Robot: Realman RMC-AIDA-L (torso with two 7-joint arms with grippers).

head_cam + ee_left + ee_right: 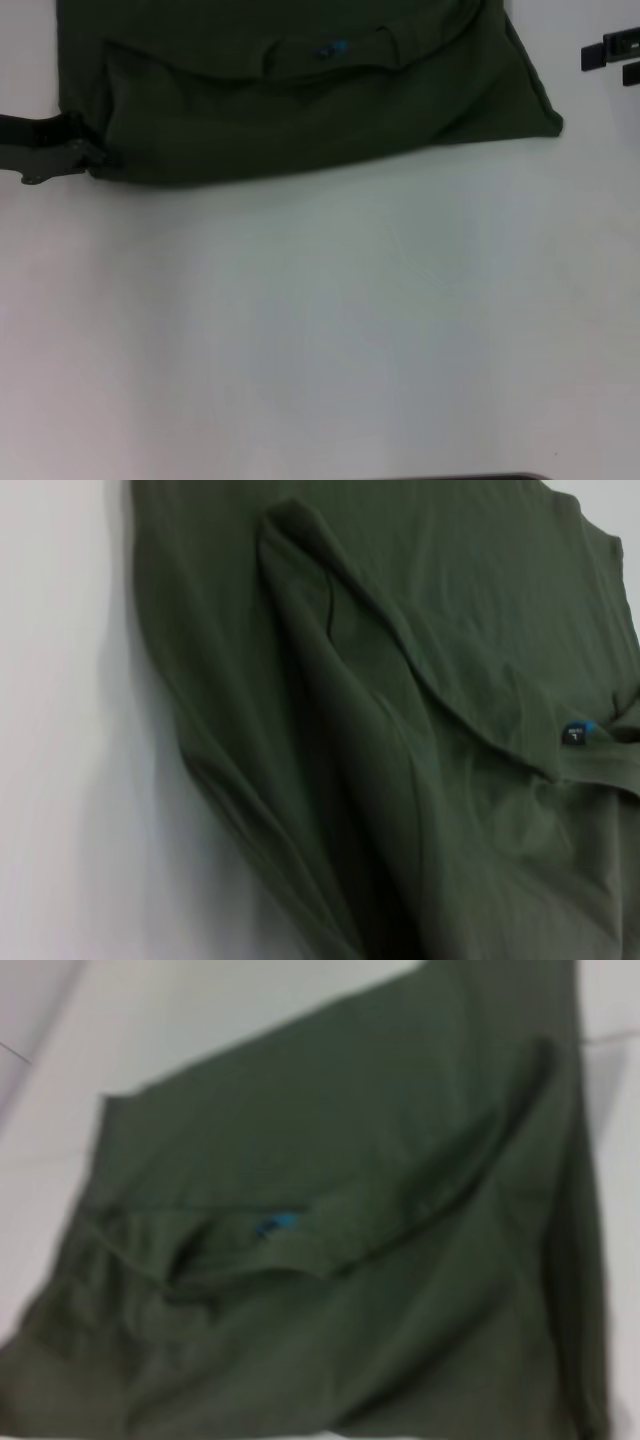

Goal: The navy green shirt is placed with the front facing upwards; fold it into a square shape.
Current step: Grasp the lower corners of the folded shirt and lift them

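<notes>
- The shirt (300, 110), soft, light and limp, lies partly folded at the table's (320, 330) far edge.
- Left gripper (85, 158) touches its near-left corner; whether it pinches cloth, I cannot tell.
- Right gripper (612, 50) sits apart, off the far-right corner.
- Best grabbed at corners or hems.

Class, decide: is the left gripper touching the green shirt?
Touching. In the head view the left gripper meets the green shirt at its near left corner, with no white table showing between them.

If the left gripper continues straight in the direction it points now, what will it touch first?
Most likely the shirt. In the head view the left gripper points sideways toward the robot's right and already sits at the shirt's near-left corner, so the cloth lies directly ahead. Depth is hard to judge here.
</notes>
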